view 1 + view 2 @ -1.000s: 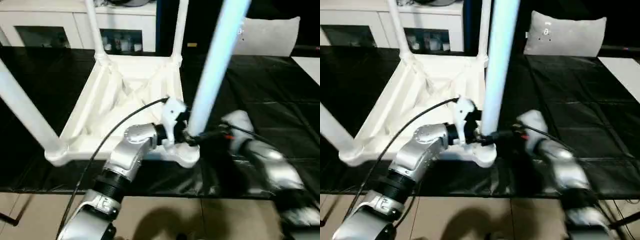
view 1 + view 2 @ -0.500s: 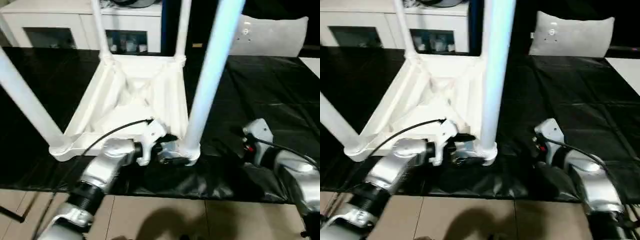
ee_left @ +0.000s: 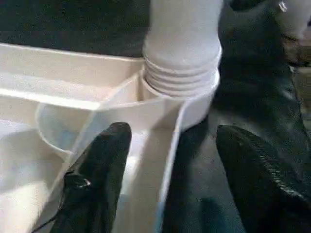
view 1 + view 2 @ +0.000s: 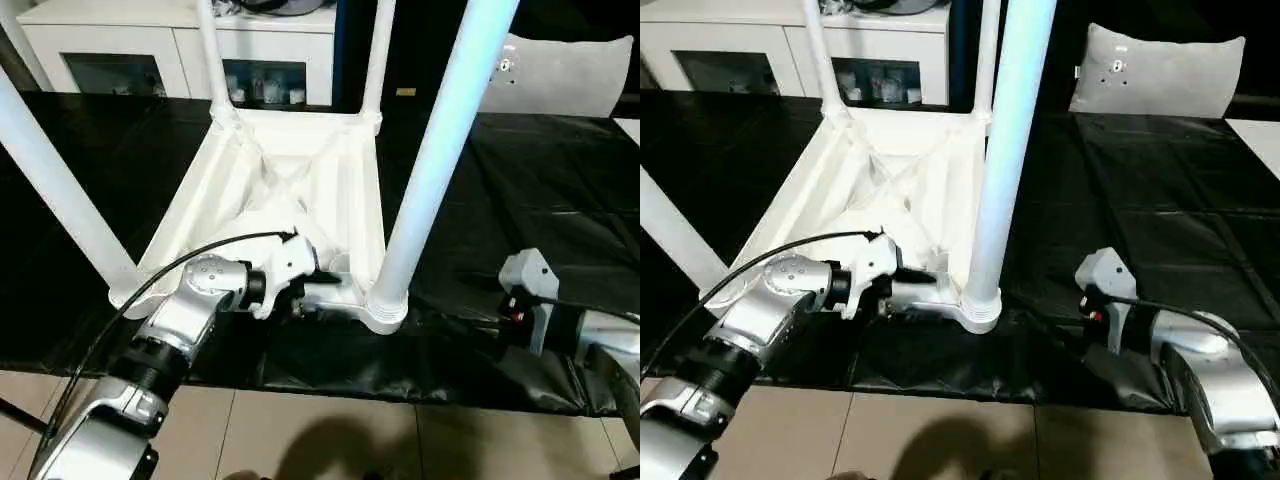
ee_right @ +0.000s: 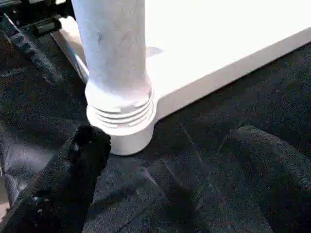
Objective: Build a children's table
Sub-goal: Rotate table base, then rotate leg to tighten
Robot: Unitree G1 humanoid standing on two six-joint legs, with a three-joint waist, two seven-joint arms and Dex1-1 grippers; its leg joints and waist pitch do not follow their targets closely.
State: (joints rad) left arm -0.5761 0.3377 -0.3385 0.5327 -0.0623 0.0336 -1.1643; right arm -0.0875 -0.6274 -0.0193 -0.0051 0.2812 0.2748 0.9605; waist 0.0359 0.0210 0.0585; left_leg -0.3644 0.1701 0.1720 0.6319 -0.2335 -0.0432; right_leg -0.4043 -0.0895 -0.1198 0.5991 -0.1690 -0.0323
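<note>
The children's table [image 4: 290, 190] lies upside down on a black sheet, all white, with its ribbed underside up. Four legs stand in its corner sockets, and the near right leg [image 4: 440, 150] is the closest to me. My left gripper [image 3: 175, 136] is open at the near rim [image 4: 335, 295], just left of that leg's socket [image 4: 385, 310]. One finger [image 3: 99, 174] is inside the rim wall and the other [image 3: 257, 179] outside it. My right gripper [image 5: 170, 141] is open and holds nothing. It hovers low over the sheet, a short way right of the same socket [image 5: 121, 121].
A white cabinet with glass doors [image 4: 130, 50] stands behind the table. A grey cushion [image 4: 560, 75] lies at the back right. The black sheet [image 4: 540, 190] ends near me at a beige tiled floor [image 4: 330, 440]. A black cable [image 4: 160, 285] arcs over my left forearm.
My right gripper has drawn back to the right, away from the near right leg's base. My left gripper has come down from that leg's base to the near rim.
</note>
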